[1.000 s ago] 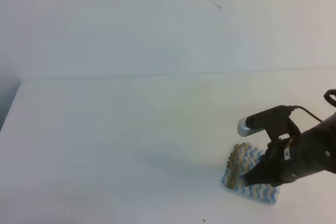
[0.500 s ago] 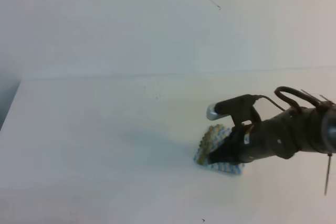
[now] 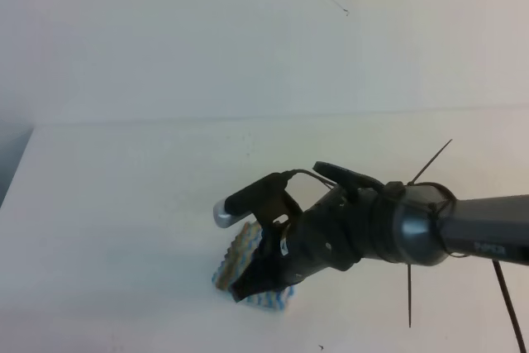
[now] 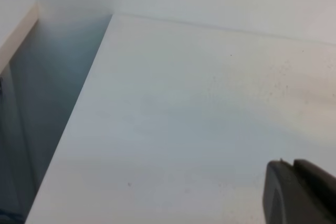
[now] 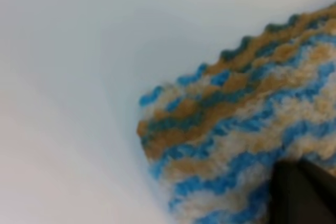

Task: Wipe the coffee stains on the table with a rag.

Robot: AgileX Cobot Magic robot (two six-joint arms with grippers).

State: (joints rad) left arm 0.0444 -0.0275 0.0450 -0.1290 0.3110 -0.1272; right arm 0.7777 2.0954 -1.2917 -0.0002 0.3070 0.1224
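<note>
The right gripper (image 3: pixel 248 283), clenched on the striped rag (image 3: pixel 240 258), presses it to the white table (image 3: pixel 124 196) left of centre; faint brownish specks still show, suggesting wiping is not yet done, while the left gripper's (image 4: pixel 299 192) state cannot be told

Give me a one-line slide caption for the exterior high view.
Right gripper presses the striped rag onto the white table.
</note>
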